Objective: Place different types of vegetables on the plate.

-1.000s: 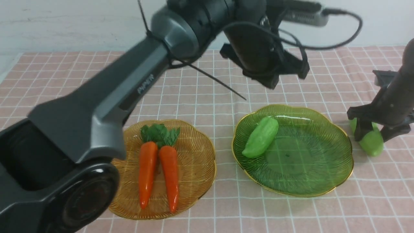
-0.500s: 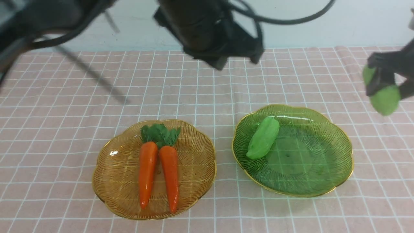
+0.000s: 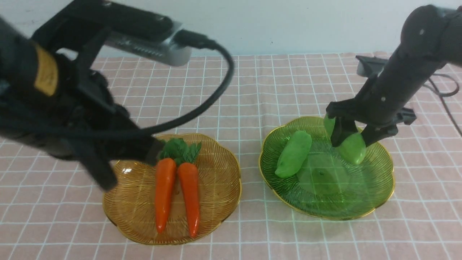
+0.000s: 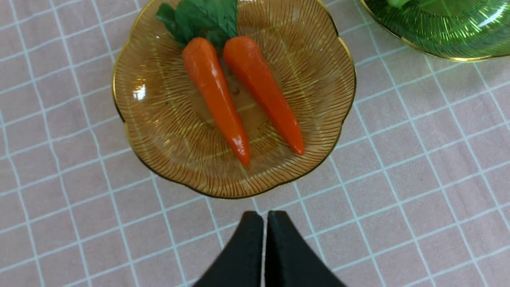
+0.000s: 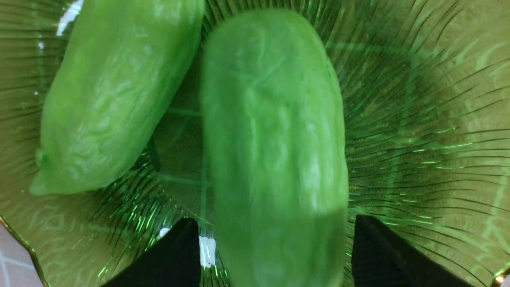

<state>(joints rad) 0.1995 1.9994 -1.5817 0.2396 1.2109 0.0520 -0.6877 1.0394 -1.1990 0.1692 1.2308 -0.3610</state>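
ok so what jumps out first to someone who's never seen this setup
The bright pair of orange carrots lying side by side on the amber plate, on the robot's left, grabs the eye first. Next comes the right gripper over the green plate, with a light green gourd between its parted jaws and a second gourd lying on that plate's left side.

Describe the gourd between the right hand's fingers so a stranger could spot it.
Find the green glass plate, right of the amber plate on the pink checked cloth. Two light green gourds are there; take the gourd on its right side. Unlike the other gourd lying free, it is between the black fingers of the right hand.
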